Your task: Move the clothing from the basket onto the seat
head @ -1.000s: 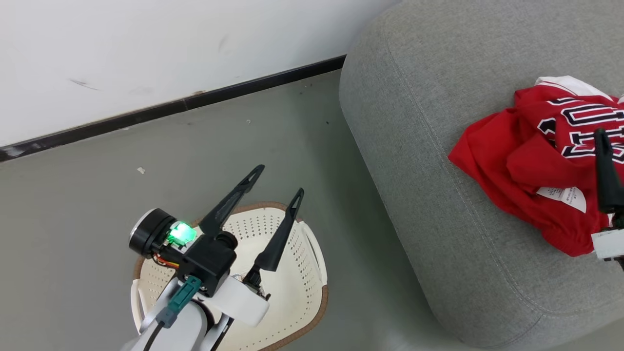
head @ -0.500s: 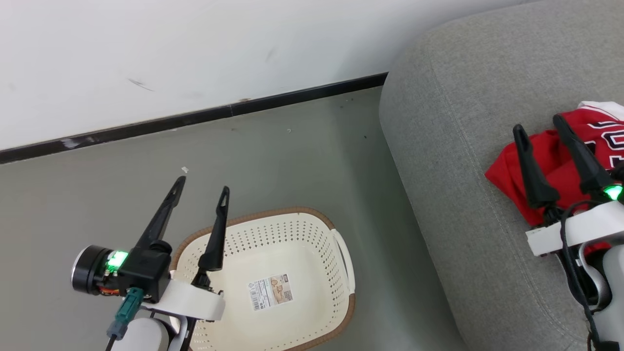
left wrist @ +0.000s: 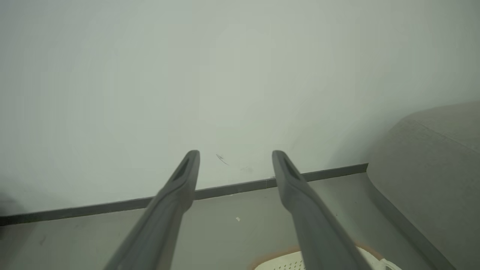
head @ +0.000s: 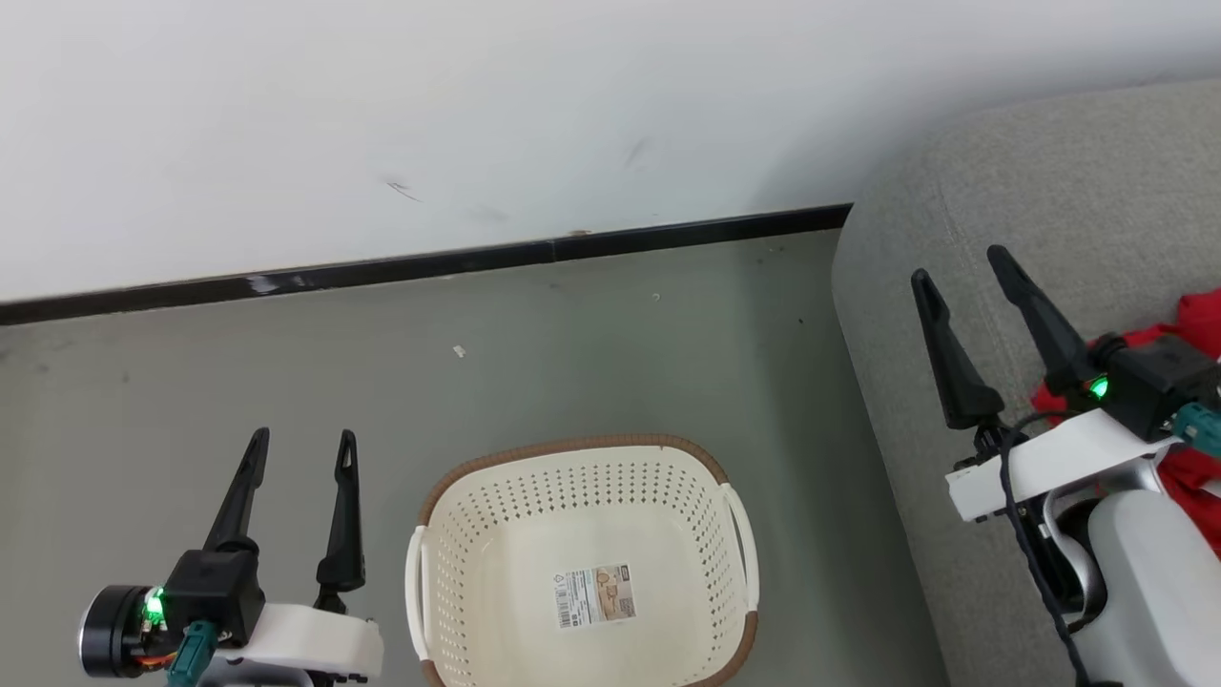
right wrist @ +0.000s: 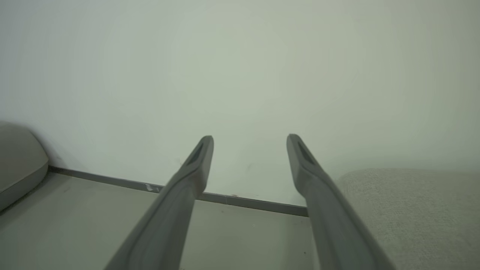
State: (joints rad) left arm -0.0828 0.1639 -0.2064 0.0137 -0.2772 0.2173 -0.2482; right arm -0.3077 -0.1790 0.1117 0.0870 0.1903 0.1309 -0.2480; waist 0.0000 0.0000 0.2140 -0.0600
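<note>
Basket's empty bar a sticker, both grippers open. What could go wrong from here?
1. The clothing on the seat lies right by the right arm; its cable or the right gripper might snag fabric when retracting.
2. Most of the clothing is out of frame, so full placement can't be confirmed.
3. The left gripper sits beside the basket; a sideways swing could knock it.

basket [head: 572,482]: cream, perforated, brown-rimmed, upright | clothing [head: 1207,313]: red, lying on seat [head: 1049,162] | seat: grey, beside basket

I've got head cam looking down at basket [head: 572,487] & floor [head: 572,363] from above, both wrist cams low, facing wall [left wrist: 225,75], all 3 sharing the baseboard [head: 553,250].
</note>
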